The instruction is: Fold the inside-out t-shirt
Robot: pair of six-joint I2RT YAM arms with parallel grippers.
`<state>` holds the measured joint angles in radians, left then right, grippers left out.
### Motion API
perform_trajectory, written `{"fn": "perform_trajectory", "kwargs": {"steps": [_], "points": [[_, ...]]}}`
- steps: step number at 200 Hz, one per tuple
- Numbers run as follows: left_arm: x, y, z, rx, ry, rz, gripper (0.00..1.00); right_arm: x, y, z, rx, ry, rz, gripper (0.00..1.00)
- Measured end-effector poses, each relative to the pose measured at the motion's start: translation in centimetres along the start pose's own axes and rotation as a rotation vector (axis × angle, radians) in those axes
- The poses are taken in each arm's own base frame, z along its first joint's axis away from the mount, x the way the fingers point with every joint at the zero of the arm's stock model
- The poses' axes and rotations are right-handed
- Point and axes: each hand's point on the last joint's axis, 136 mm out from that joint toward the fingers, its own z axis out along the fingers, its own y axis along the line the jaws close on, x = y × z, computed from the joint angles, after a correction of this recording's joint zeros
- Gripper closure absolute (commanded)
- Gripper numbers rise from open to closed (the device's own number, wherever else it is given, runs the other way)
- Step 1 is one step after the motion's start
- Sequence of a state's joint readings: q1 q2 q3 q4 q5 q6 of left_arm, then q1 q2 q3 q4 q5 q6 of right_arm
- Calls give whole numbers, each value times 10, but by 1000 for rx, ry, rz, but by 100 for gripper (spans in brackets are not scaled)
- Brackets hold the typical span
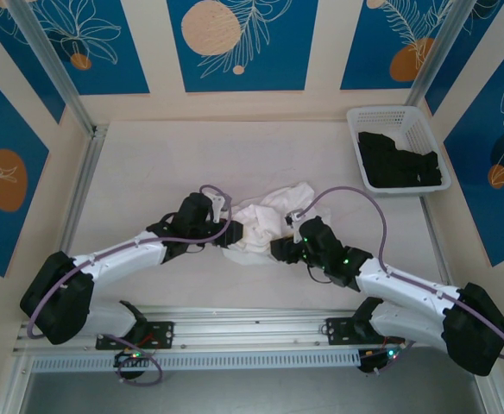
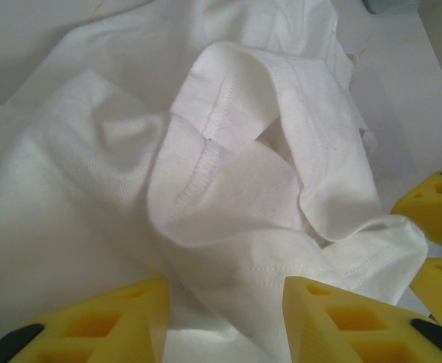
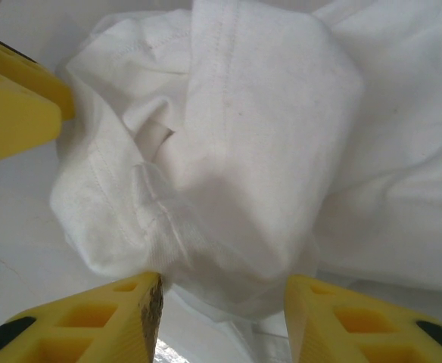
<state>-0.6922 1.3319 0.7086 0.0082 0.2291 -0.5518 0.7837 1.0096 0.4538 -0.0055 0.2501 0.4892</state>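
While the t-shirt (image 1: 265,226) lies bunched midway between the side edges of the desk (image 1: 148,164), the left pincer (image 2: 225,291) and right pincer (image 3: 222,283) flank it, each half open over loose cloth, gripping nothing, probably seeking an edge to spread.

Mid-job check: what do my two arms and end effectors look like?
The left arm and right arm have white links, black joints and a looping lilac cable each. The left end effector and right end effector carry yellow wedge fingers with hollow pockets. Green lights dot the right wrist.
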Motion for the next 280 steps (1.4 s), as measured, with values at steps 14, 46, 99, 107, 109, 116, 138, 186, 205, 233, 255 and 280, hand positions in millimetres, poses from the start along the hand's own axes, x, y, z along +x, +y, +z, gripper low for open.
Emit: {"fn": "perform_trajectory", "kwargs": {"steps": [14,46,99,107,109,116,138,186,205,233,255,280], "points": [[-1,0,0,1,-2,-1,63,-2,4,0,-19,4,-8,52],[-3,-3,0,13,-8,-2,68,-5,12,0,-53,6,-28,50],[-6,-3,5,10,-3,-5,71,-8,11,11,-46,29,-38,54],[-5,-2,6,8,1,-6,71,-7,9,13,-43,36,-38,54],[-5,-2,7,7,2,-6,71,-6,9,14,-42,39,-37,54],[-4,-2,7,6,4,-7,71,-5,8,16,-38,47,-38,54],[-3,0,9,2,9,-9,67,-8,9,22,-39,50,-40,54],[-5,6,9,-34,-5,-9,60,-22,17,27,-66,31,-46,81],[-6,7,9,-41,-8,-6,60,-22,17,27,-68,31,-43,92],[-10,6,10,-41,-13,-1,68,-23,16,27,-65,29,-38,100],[-11,6,14,-42,-6,-5,80,-25,17,25,-67,21,-37,100],[-10,6,16,-41,-2,7,95,-36,19,14,-76,-23,-33,100]]}}
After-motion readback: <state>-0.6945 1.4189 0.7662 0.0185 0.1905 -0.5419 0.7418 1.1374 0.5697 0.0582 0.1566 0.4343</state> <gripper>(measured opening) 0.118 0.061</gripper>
